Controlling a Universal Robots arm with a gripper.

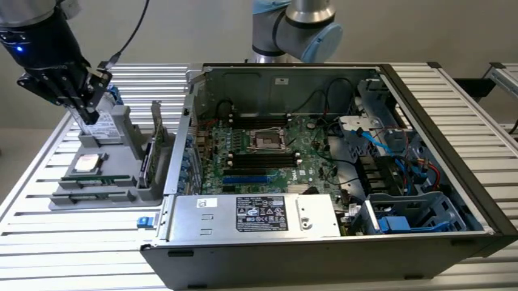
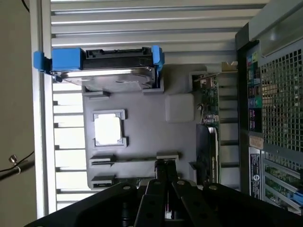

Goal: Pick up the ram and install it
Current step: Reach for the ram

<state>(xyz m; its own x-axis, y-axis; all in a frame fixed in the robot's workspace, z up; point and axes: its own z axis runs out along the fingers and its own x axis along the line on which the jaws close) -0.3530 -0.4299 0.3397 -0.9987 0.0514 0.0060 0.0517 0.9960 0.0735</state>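
We see the gripper [image 1: 87, 115] shut, hold unclear; drifting toward twelve o'clock could clip the hard drive [image 1: 120, 121]; the ram [image 1: 97, 180] lies at six.

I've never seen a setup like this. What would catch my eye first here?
The big open computer case dominates the exterior view's middle and right, its green motherboard laid bare. At the exterior view's left, the black gripper, shut, hangs above a gray tray of parts, among them a silver hard drive in a blue bracket and a thin green ram.
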